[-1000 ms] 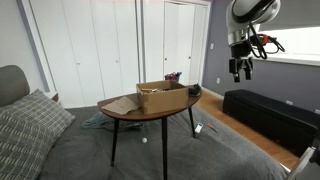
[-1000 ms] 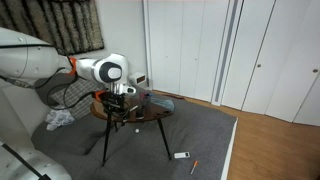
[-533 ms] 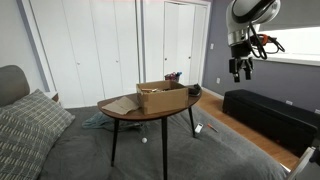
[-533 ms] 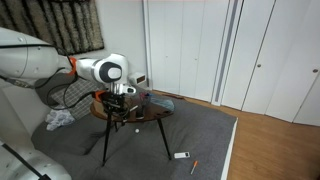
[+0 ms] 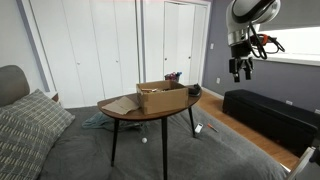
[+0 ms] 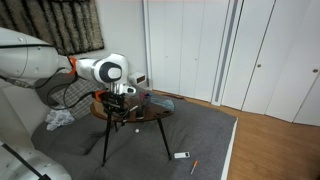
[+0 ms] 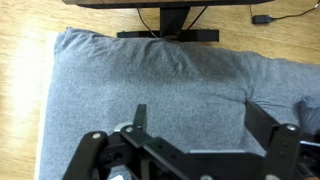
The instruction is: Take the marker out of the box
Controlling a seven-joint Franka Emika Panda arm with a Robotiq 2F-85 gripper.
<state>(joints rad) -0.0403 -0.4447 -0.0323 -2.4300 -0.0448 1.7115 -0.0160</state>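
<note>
While the box (image 5: pixel 160 96) sits on the round table (image 5: pixel 118 110), the gripper (image 5: pixel 240 74) is seen high and well apart from it in an exterior view; the marker (image 5: pixel 173 76) is not visible. In an exterior view, the table (image 6: pixel 150 115) is partly hidden by the arm (image 6: pixel 105 70). In the wrist view, the jaws are shown apart over grey bedding (image 7: pixel 150 70); the box should be centred below before any descent is made.

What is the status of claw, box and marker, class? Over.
Claw open, empty, high beside the table. Box sits on table, flaps open; marker not visible from here. Path to box looks unobstructed.
</note>
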